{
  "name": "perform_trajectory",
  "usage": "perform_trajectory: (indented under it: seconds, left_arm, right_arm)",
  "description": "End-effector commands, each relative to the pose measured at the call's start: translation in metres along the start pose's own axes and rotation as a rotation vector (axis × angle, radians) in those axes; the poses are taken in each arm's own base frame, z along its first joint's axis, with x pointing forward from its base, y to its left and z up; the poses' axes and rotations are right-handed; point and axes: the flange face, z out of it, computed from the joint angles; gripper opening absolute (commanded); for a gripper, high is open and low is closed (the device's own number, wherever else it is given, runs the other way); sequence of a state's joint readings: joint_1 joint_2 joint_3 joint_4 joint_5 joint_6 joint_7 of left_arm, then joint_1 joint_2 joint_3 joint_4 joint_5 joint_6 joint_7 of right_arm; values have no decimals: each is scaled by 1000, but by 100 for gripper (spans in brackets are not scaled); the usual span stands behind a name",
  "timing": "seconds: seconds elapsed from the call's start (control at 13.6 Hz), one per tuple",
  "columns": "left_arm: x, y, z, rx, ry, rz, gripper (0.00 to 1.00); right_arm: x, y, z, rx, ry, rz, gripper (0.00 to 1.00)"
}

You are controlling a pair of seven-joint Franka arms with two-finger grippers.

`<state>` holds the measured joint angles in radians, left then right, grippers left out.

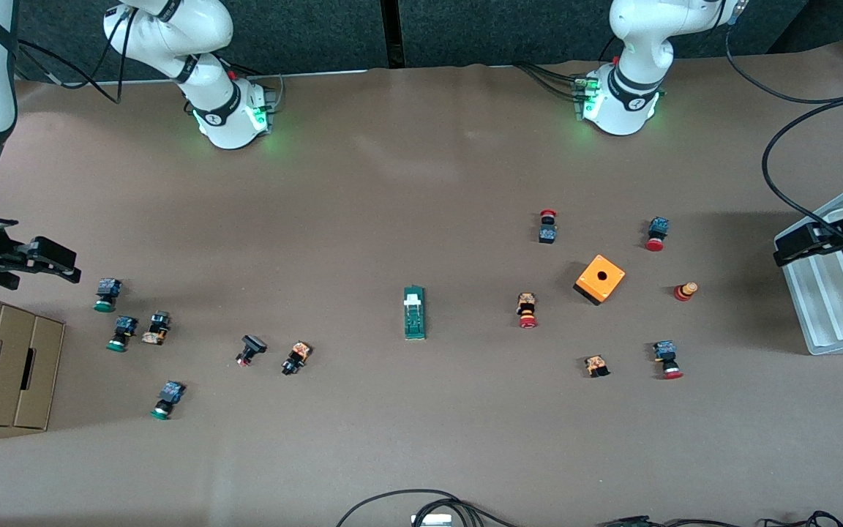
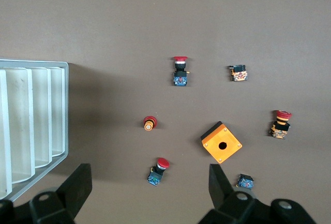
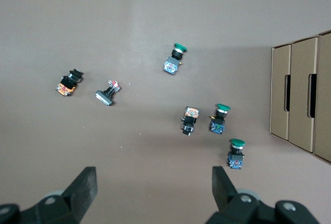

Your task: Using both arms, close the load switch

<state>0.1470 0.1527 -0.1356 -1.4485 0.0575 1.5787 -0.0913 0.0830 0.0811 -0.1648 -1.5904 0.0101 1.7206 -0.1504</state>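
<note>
white arms (image 1: 173, 29) – black bands, green-lit bases

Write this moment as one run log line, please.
load switch: mid-table, untouched | left gripper: open, over red buttons | right gripper: open, over green buttons | step: not started

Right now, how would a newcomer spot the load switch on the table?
Start at the brown table and look to its middle, between the green-capped push buttons toward the right arm's end and the red-capped ones around the orange cube toward the left arm's end. The load switch lies there alone: a narrow dark-green block with a white lever piece, longer than any button.
</note>
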Motion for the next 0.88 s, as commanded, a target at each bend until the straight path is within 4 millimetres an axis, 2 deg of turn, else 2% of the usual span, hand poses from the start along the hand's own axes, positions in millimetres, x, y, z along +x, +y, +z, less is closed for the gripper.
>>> perform_trajectory:
  seconds: [0.0, 0.81]
  left_arm:
    - [1, 1, -6, 16, 14, -10, 100]
    - [-1, 8, -9, 17, 18, 5, 100]
  right_arm:
    - [0, 2, -1, 9, 11, -22, 99]
    - [2, 3, -3, 2, 21, -35, 99]
